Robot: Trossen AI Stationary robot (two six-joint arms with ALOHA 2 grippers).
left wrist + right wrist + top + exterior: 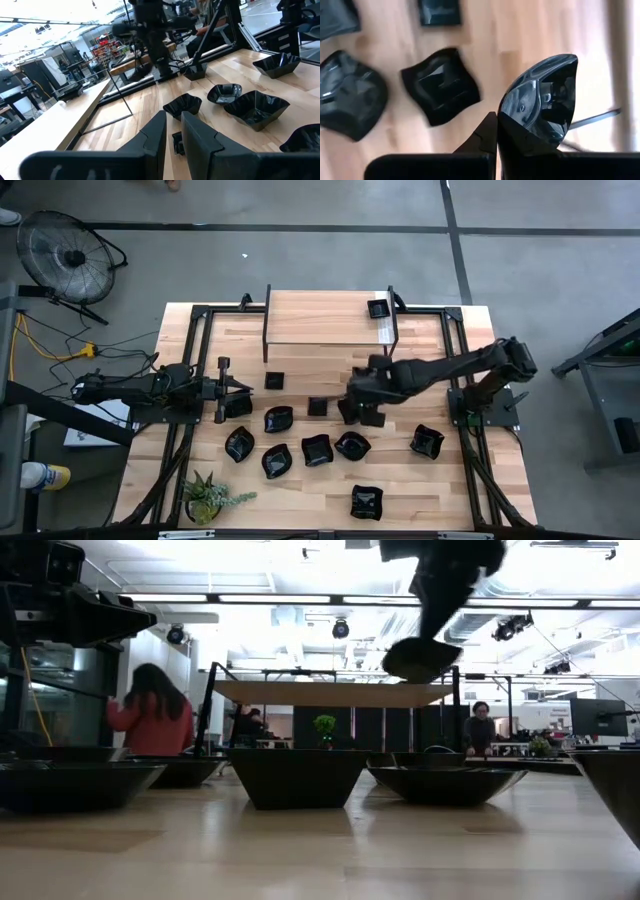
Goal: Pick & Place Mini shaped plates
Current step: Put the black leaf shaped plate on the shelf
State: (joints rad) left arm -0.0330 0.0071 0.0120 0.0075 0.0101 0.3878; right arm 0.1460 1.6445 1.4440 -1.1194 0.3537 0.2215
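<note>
Mini shaped plate (542, 97) hangs pinched in the right gripper (496, 125) above mid-tabletop (330, 350); left gripper (232, 388), slightly parted, holds nothing near the left edge

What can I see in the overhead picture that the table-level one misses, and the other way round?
Only overhead: the small plate on top of the raised wooden shelf and the potted plant at the table's front edge. Only table-level: people in the room behind. Both show the right tool holding a black plate above the table, with other black plates spread on the wood.
</note>
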